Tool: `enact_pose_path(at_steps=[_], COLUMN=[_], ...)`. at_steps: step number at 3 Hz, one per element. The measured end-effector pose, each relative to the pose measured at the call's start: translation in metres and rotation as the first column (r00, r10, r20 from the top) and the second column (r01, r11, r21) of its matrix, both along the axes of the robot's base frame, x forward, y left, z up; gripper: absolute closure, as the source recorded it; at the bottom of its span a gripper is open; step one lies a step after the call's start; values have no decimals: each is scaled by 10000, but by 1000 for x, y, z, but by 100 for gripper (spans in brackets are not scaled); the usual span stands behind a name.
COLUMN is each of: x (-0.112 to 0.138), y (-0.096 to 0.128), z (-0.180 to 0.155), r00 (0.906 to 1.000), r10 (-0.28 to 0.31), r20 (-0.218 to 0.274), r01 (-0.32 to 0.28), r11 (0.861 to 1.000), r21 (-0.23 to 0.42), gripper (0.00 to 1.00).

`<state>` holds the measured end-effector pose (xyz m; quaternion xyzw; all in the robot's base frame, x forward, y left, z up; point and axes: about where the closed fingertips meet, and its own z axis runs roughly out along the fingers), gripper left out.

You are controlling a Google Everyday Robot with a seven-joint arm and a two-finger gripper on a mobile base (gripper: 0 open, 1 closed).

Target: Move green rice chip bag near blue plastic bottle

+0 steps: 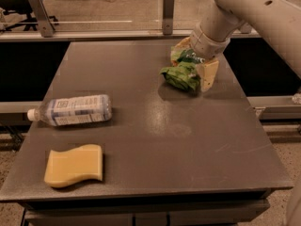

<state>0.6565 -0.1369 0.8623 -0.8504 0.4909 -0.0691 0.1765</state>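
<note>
The green rice chip bag lies wrinkled at the back right of the dark table. My gripper has come down over it from the upper right. It is open, with one beige finger on the bag's right side and the other behind it at its far edge, so the bag sits between them. The blue plastic bottle lies on its side at the table's left edge, cap pointing left, far from the bag.
A yellow wavy-edged sponge lies at the front left of the table. A metal rail with upright posts runs behind the table's back edge. My white arm crosses the upper right corner.
</note>
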Motion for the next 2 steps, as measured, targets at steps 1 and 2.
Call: enact_pose_path(at_steps=[1,2], x=[2,2], y=[11,12], z=[-19,-17], r00=[9991,9988], r10=[326,374], r20=[-262,-309], r01=[-324,-371], r11=[9994,9993], r21=[83,89], gripper=[39,63])
